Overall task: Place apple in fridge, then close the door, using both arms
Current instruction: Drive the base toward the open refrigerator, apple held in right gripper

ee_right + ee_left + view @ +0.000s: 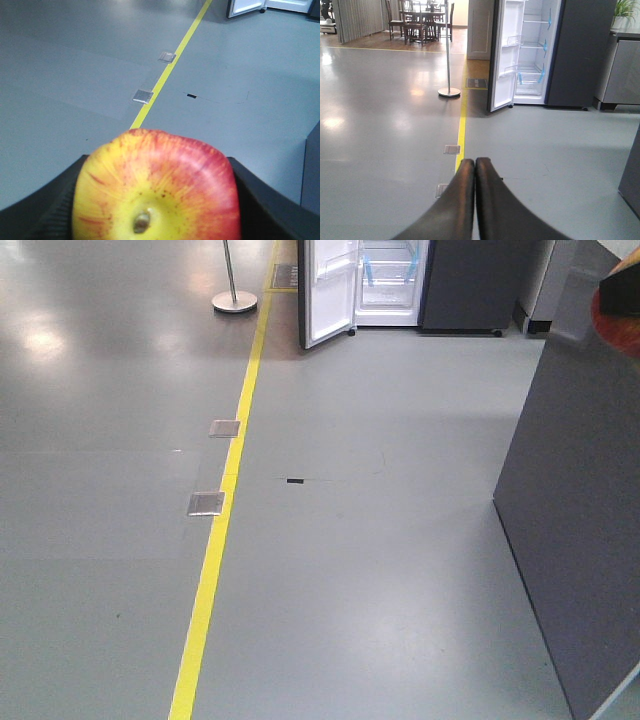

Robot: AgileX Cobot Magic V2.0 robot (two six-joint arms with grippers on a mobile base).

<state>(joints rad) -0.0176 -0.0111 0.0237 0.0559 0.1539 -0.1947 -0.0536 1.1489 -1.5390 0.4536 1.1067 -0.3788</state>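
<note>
The right jaws are clamped on the apple (157, 187), a black side pressing on each flank and the dimpled end facing the wrist camera. It's red over the top and yellow round the dimple, and it's held up in the air over the floor (65, 75). In the front view it's only a blurry red blob in the top right corner, just above a grey cabinet (580, 520) that fills the right edge.

The left jaws are squeezed together with the tips touching and nothing between them. They point out towards the fridge (580, 50).

The fridge sits at the far end of the room, well apart from the robot. Its door (502, 60) hangs wide open on the left, with the white lining and clear bins showing. The white inside has glass shelves with blue tape strips (544, 46).

A yellow line (225, 510) runs along the floor up towards the door. Two metal plates (206, 503) sit against it, and a small black mark (294, 481) lies to its right. Left of the door stands a pole on a round base (448, 91), and further back there's a dining table with chairs (417, 20).
</note>
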